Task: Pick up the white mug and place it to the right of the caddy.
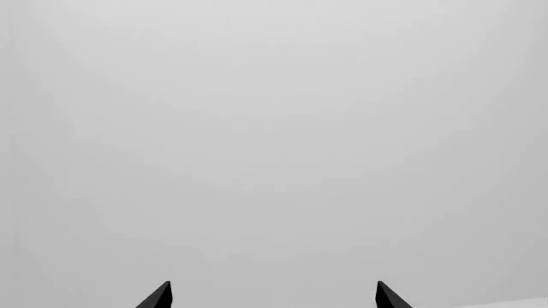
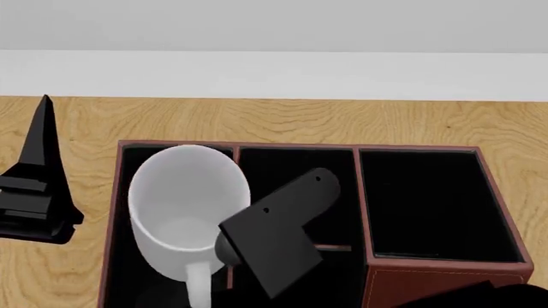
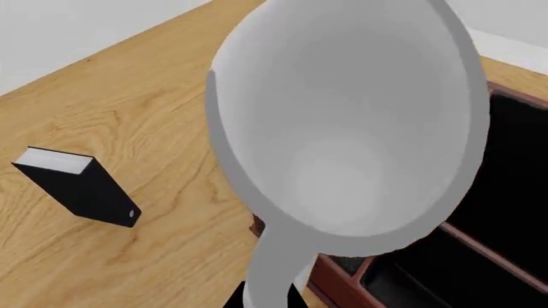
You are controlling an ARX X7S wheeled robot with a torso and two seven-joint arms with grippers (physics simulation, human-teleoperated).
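the right claw (image 2: 224, 247) grips the plain glossy white ceramic mug (image 2: 187, 208) by its loop handle, jaws closed on the handle. the mug hangs tilted, mouth showing, over the left compartments of the large dark red-brown leather-look caddy (image 2: 428, 282) on the wooden bench (image 2: 283, 119). beyond lies a small black book (image 3: 79, 185). the left claw (image 1: 274, 296) is spread wide, empty.

A light oak-grain wooden tabletop (image 2: 256, 119) fills the lower frame. On it, lower centre in the head view, sits the large dark red-brown leather-look caddy (image 2: 428, 279). A small black book with white pages (image 3: 77, 186) lies at the right wrist view's left.
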